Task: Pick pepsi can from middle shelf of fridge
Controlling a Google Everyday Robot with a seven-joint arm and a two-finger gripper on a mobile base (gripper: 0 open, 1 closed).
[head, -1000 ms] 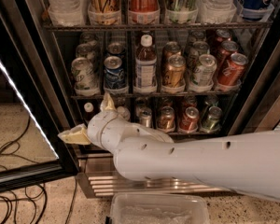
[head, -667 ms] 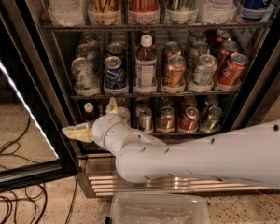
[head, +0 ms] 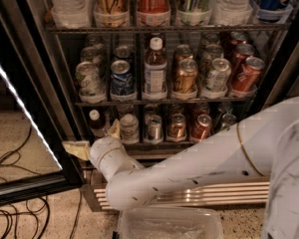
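The pepsi can is deep blue with a silver top. It stands second from left at the front of the middle shelf of the fridge, upright in a white cup-holder. My gripper is below it, in front of the lower shelf's left end, at the end of the white arm. Its pale fingers are spread open and hold nothing. It is well below the can and slightly left of it, not touching it.
A pale green-silver can stands left of the pepsi can, and a bottle stands right of it. Further right are a gold-brown can and a red can. A clear plastic bin lies on the floor below. Cables lie at the left by the open door.
The gripper has dropped a little and stayed in front of the lower shelf. The arm's upper part has risen at the right of the view. The cans have not moved.
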